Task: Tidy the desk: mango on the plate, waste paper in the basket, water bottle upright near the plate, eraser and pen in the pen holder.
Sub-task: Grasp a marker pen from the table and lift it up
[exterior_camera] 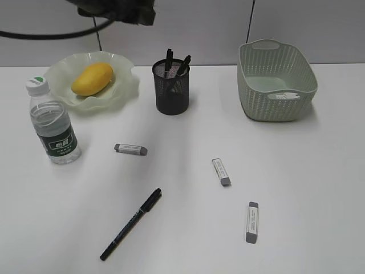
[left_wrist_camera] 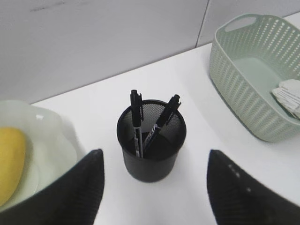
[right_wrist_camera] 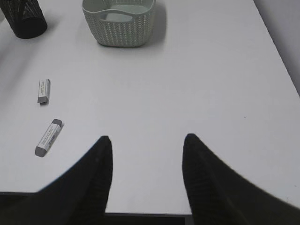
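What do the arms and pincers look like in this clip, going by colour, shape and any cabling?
Both pincers are black. The left pincer has two broad, rounded fingers with a matte finish. The right pincer has similar tapering fingers with a finely ribbed, textured surface. In the exterior view only a dark arm housing shows at the top edge, with a black cable curving off left. No markings are visible.

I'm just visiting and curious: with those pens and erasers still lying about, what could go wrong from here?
1. The holder already has two pens leaning inside; dropping the loose pen in might catch on them or tip it.
2. The three erasers are small and flat on the desk, so a hand may slip off them.
3. The bottle stands beside the plate; a passing arm could knock it.
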Controlling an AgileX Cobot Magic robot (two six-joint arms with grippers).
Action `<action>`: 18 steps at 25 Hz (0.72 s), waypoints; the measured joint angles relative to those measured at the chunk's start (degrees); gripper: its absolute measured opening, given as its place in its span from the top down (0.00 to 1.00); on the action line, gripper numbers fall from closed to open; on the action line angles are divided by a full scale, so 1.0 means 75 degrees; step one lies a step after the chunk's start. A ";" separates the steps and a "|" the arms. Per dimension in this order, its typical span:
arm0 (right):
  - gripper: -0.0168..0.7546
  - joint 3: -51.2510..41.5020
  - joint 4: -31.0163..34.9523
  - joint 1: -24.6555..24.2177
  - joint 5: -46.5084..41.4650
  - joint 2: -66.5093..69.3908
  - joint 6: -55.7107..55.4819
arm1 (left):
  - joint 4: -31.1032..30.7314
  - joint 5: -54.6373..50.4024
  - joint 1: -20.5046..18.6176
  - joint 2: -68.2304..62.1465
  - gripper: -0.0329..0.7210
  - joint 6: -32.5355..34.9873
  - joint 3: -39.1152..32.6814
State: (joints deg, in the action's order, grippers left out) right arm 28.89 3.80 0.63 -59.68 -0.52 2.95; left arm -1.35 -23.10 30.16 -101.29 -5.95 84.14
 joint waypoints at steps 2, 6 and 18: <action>0.47 0.0000 0.0000 0.0000 0.0000 0.0000 0.0000 | 0.0064 -0.0918 0.0006 0.0377 0.27 0.0000 0.0291; 0.47 0.0000 0.0000 0.0000 0.0000 0.0000 -0.0006 | 0.0180 -0.2203 -0.0543 0.0714 0.27 -0.0201 0.0967; 0.47 0.0000 0.0000 0.0000 0.0000 0.0000 -0.0006 | 0.0044 -0.3845 -0.3054 0.0698 0.27 -0.0366 0.1116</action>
State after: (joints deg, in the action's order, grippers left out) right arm 28.89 3.80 0.63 -59.68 -0.52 2.91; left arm -1.03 -51.94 7.26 -96.06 -8.69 92.51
